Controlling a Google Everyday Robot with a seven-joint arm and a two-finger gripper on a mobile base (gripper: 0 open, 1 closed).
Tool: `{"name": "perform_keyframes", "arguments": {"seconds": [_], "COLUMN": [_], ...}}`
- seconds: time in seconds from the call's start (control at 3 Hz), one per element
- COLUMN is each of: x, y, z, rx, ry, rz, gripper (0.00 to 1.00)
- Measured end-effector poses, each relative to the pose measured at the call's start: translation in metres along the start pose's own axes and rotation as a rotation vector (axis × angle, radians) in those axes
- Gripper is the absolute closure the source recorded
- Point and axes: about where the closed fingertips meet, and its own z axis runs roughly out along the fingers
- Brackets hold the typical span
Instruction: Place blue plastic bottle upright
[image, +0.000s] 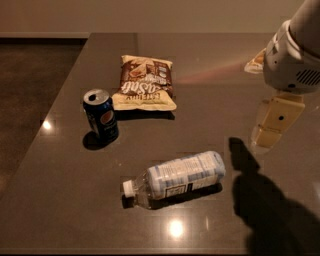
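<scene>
At frame right hangs the gripper (272, 125), fully open; nudged off-centre, the lying blue plastic bottle (182, 177) may roll.

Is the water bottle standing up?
No, the blue plastic bottle lies on its side on the table; the gripper hangs off to its right, not touching it.

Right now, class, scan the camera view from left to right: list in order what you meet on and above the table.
Pepsi can → blue plastic bottle, lying on its side → pincer, at the right above the table. Chip bag omitted: it overlaps can and bottle sideways.
</scene>
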Motion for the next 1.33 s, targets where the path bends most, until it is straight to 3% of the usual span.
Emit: {"name": "perform_keyframes", "arguments": {"seconds": [1.0,1.33], "x": [-0.088,-0.109], "y": [0.095,0.120], "z": [0.041,0.059], "rx": [-0.206,-0.255], "ry": [-0.086,-0.077], "rz": [-0.297,-0.343], "gripper": [0.00,0.00]}}
